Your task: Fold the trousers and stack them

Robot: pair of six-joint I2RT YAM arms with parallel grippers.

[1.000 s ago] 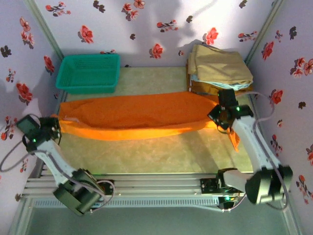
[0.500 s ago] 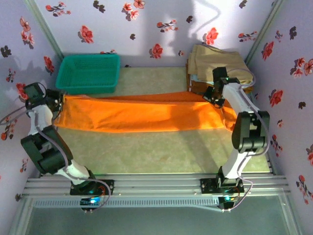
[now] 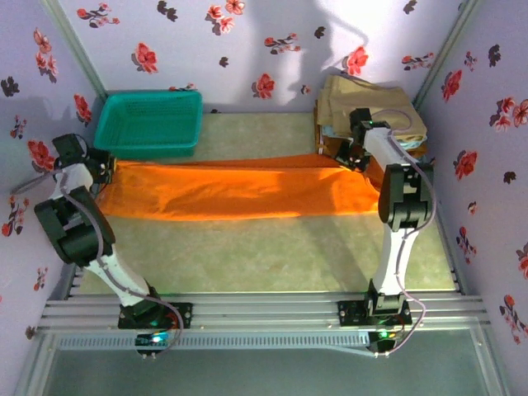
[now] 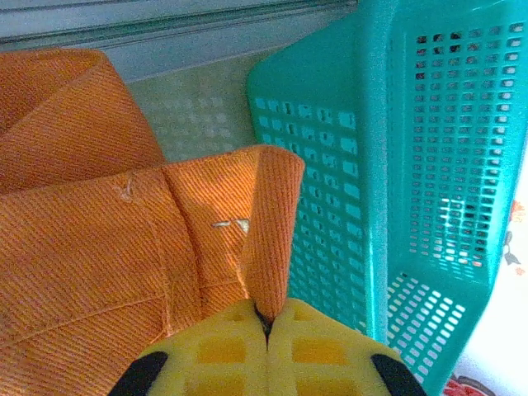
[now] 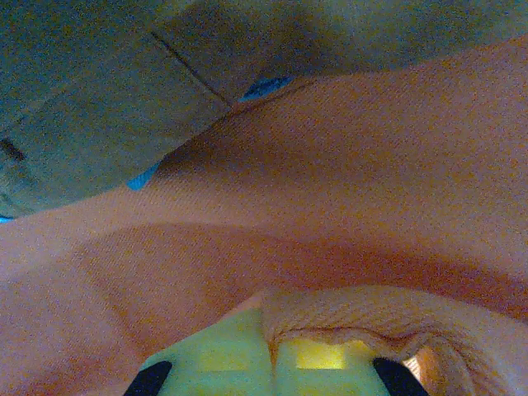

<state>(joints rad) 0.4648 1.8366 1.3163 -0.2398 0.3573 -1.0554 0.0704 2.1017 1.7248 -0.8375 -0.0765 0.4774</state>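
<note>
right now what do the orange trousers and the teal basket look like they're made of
The trousers look like woven cloth, probably cotton twill, matte: fine diagonal ribs and soft folds in the left wrist view. The basket looks like moulded plastic, faintly glossy: stiff walls pierced by a regular grid of slots.

Pale lilac walls (image 3: 247, 33) printed with red and dark flowers close the space on three sides; slim grey-green posts (image 3: 73, 45) mark the back corners; the table top (image 3: 272, 247) is a mottled beige-green mat; ribbed metal rails (image 3: 264, 313) run along its near edge; bright light, seemingly from above, throws soft shadows on the back wall.
</note>
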